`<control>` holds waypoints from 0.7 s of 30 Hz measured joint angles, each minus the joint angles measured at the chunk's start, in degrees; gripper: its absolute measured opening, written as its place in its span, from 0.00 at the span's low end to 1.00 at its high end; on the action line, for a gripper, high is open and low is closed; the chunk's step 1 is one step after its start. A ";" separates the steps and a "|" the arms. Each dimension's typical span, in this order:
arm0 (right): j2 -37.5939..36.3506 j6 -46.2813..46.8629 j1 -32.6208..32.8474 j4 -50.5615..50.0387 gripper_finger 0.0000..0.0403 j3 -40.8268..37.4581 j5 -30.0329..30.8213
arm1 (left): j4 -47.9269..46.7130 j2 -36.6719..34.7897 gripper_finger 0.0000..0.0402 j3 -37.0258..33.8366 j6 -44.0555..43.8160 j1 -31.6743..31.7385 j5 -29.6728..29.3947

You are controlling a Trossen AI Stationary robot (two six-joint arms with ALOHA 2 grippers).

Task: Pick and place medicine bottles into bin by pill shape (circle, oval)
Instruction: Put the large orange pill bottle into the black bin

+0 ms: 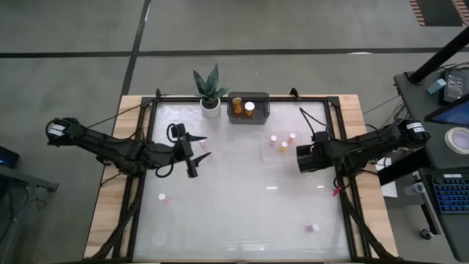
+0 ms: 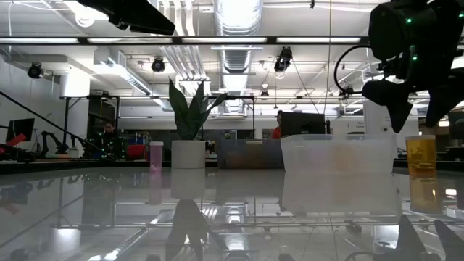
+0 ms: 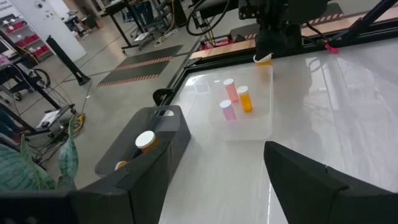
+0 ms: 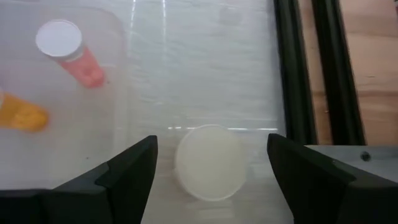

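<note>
Seen from above, the right gripper hangs at about 3 o'clock on the table, just off the right edge of a clear tray holding three small bottles: a pink bottle, a second pink one and an amber bottle. That view hides what lies under the gripper. The right wrist view fills it in: the spread fingers stand wide apart on either side of a white-capped bottle standing upright between them, with a gap on each side, so nothing is pinched. The level view adds that this bottle is amber and stands on the glass at the tray's end, with the gripper above it.

The left gripper hovers at about 9 o'clock, fingers spread and holding nothing. Its wrist view looks into the dark bin, where a white-capped amber bottle lies; the high view shows two amber bottles there, at 12 o'clock beside the plant pot.

Loose bottles lie far out: one pinkish bottle towards 8 o'clock, another towards 5 o'clock near the front edge. The middle and front of the table are otherwise open glass. The black frame rail runs close beside the right gripper.
</note>
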 joint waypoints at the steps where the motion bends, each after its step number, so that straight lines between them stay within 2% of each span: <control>1: 0.00 0.04 0.00 0.22 0.73 -0.16 -0.02 | 0.00 0.00 0.60 -0.01 0.00 -0.01 0.01; 9: 0.52 0.48 0.00 0.50 0.73 -0.24 -0.15 | 0.00 0.00 0.60 -0.01 0.00 -0.02 0.01; 21: 0.55 -0.95 -1.80 1.47 0.72 -0.22 -4.16 | 0.00 0.00 0.60 -0.01 -0.02 -0.01 0.01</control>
